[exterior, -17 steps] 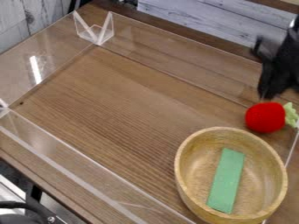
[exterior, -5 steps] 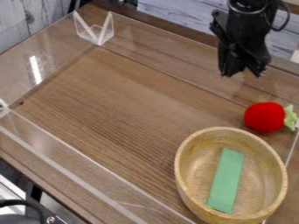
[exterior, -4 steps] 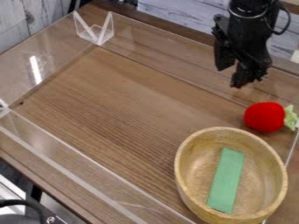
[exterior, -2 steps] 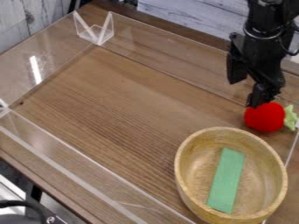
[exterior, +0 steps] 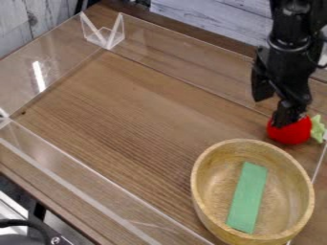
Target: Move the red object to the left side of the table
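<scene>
The table (exterior: 128, 115) is bare on its left side, so nothing blocks the way there. Near the front right sits a wooden bowl (exterior: 211, 167) with a flat green strip (exterior: 248, 197) inside. Just behind it, by the right wall, is the red object (exterior: 290, 129). It looks small, light and round, so it may roll. Best to pinch its middle. The fingers (exterior: 284, 103) hang spread apart right over it.

The red object (exterior: 292, 129) lies behind the bowl (exterior: 251, 189) (strip (exterior: 248, 197) inside).

Grey-white plank wall (exterior: 192, 13) behind (weathered look), even, soft light
</scene>
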You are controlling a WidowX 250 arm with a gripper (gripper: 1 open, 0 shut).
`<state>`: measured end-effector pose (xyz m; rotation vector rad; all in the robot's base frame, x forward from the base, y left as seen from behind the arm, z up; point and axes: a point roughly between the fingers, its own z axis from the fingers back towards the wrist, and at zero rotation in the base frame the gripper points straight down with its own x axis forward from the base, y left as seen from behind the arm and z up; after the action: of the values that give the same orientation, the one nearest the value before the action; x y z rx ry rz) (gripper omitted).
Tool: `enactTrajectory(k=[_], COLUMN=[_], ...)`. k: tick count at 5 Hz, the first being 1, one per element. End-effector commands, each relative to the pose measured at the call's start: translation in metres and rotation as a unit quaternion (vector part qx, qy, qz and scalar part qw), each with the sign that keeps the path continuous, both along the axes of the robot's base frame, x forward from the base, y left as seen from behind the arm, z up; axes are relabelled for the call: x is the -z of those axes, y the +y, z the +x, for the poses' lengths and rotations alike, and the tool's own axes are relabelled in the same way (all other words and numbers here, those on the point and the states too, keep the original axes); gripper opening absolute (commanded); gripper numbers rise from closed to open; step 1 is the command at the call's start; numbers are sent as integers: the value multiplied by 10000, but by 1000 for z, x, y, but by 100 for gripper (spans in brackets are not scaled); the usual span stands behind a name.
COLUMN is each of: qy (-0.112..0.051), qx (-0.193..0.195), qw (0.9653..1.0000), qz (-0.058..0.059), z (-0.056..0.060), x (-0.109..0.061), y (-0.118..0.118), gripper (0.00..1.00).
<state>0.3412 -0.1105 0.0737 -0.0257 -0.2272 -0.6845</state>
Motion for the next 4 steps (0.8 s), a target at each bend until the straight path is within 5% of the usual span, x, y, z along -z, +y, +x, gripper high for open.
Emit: enactTrajectory(k=[1,2,3,4], qy=[-199,-93,-51,-123], qx=[-18,-71,-28,-28], qw=[9997,9998,9999,9998], qz=[-121,-148,-143,-135], z=[7,6,6,5], x=[1,22,27,19], y=[-3,-4,-9,-11], gripper=[100,100,0,0])
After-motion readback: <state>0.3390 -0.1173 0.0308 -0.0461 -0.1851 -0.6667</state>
